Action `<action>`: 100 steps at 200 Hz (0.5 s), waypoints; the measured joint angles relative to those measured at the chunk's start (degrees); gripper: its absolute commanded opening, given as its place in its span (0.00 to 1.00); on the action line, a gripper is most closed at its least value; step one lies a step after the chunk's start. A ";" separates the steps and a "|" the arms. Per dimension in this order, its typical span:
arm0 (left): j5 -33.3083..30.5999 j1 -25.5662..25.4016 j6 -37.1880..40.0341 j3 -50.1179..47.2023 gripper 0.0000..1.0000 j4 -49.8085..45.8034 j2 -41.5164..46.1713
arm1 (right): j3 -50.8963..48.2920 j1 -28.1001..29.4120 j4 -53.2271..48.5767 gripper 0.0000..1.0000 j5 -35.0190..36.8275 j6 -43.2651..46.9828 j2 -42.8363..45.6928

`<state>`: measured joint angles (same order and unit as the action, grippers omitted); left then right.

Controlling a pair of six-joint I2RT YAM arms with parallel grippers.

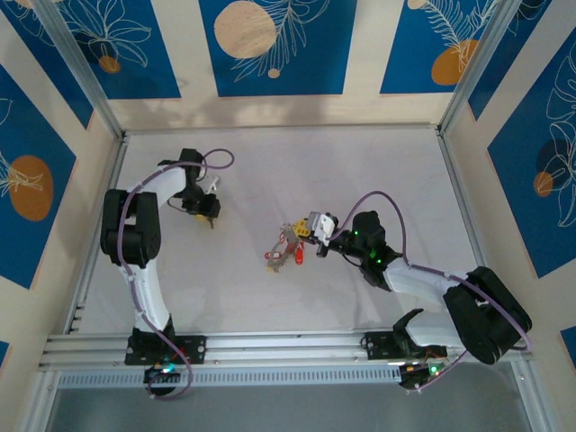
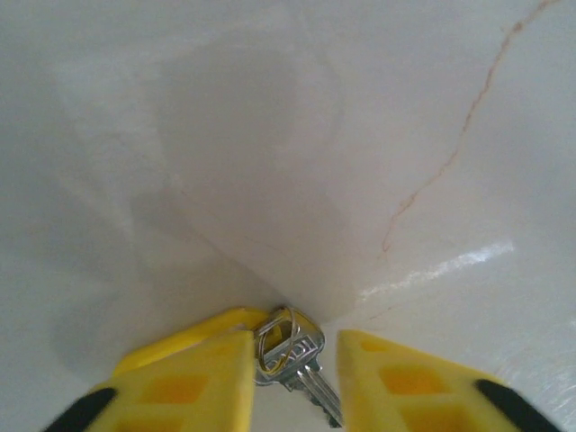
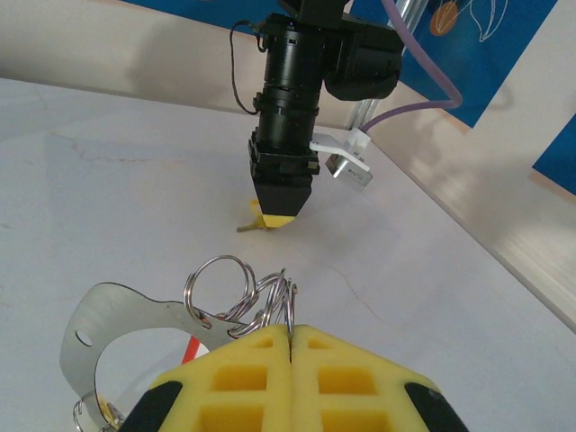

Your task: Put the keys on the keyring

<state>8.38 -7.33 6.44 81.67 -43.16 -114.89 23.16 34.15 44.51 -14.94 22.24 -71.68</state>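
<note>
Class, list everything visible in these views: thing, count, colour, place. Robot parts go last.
table: 1, white, under everything
wall panels: several, blue with orange discs, round the table
keyring: 1, grey metal band, near table centre
split rings: several, silver, on the keyring
red tags: several, red, at the keyring
loose key: 1, silver, on the table between the left jaws
cables: 2, purple, one per arm
arms: 2, black and white, at the near edge
right jaws: yellow, shut on the split rings
left jaws: yellow, apart, either side of the loose key

A key (image 2: 292, 358) lies well left of the keyring (image 3: 121, 304).
</note>
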 measured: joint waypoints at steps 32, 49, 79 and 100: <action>-1.20 -0.33 1.60 0.02 0.19 -0.31 -0.50 | -0.04 0.00 -0.15 0.00 0.02 0.00 0.02; -1.53 -0.33 2.25 0.13 0.10 -0.42 -0.61 | -0.04 0.00 -0.15 0.00 0.02 -0.02 0.02; -1.86 -0.46 3.45 0.24 0.00 -0.70 -0.70 | -0.04 0.00 -0.42 0.00 0.00 -0.04 0.28; -2.34 -0.92 4.59 0.22 0.00 -0.72 -0.55 | -0.04 0.00 -0.48 0.00 0.00 -0.04 0.33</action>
<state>6.04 -8.25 11.03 81.89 -43.88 -115.44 23.11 34.15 44.03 -14.94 22.20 -71.35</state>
